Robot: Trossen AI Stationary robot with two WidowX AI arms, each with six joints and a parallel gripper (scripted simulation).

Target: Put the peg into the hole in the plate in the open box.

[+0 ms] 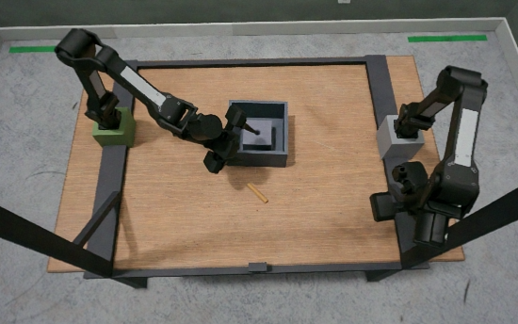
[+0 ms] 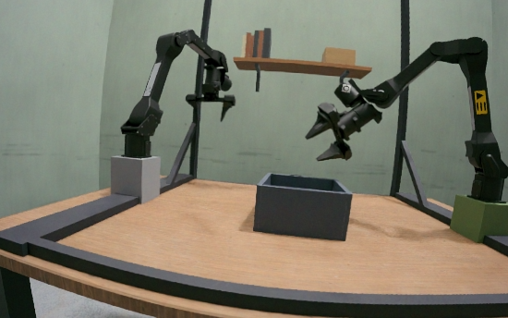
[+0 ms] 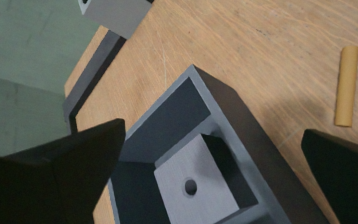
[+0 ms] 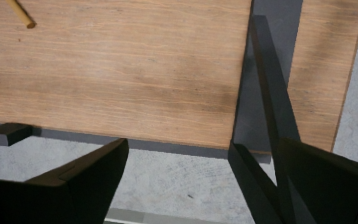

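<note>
The tan peg point(image 1: 257, 192) lies flat on the wooden table, a short way in front of the open dark grey box. A grey plate point(image 1: 257, 134) with a small round hole point(image 1: 257, 132) sits on the box floor. My left gripper point(image 1: 226, 138) hangs open and empty high above the box's left edge. In the left wrist view the box point(image 3: 200, 160) and the hole show between the open fingers, and the peg above the right-hand finger. My right gripper point(image 1: 405, 218) is open and empty, high over the table's right front corner. The right wrist view shows the peg's end point(image 4: 21, 13).
A dark frame point(image 1: 386, 94) runs around the table top. The left arm stands on a green block point(image 1: 114, 131) and the right arm on a grey block point(image 1: 399, 138). From the exterior view the box point(image 2: 302, 205) hides the peg, with both grippers point(image 2: 328, 140) point(image 2: 210, 103) well above the table.
</note>
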